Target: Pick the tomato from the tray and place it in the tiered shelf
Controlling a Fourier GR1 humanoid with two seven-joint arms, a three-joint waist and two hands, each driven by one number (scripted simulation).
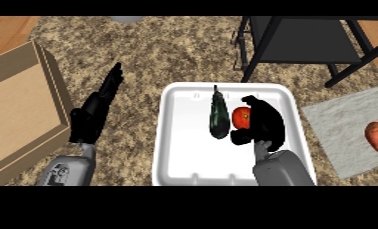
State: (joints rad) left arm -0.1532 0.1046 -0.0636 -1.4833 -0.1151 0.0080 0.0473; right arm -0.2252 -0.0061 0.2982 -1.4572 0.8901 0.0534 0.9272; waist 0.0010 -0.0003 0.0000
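Grey forearms enter from the lower edge, one left of the white tray (177, 138) that sits on the speckled desk (170, 48), the other over the tray's near right part. Over the tray's right half, the right robot hand (264, 122) curls its fingers and thumb around the red tomato (241, 117), which shows only as a red patch on the hand's left side, inside the tray. Whether the tomato rests on the tray floor or is lifted off it cannot be told.

Just left of the tomato, also in the tray, lies a dark eggplant (218, 118), long and narrow, its stem end pointing toward the tray's far rim. It lies just beside the hand's thumb; whether they touch cannot be told.

Left of the tray, the left robot hand (94, 113) is held over the desk with its fingers straight and together, pointing away, holding nothing.

Beyond the tray's far right corner stands the black shelf (303, 43), its dark panel and slanted legs on the desk. Right of the tray lies a grey cloth (336, 128), with an orange-red thing (372, 136) on it, cut off by the right edge. Far left of the tray, a brown cardboard box (26, 108) runs along the edge. No writing or labels can be read anywhere.
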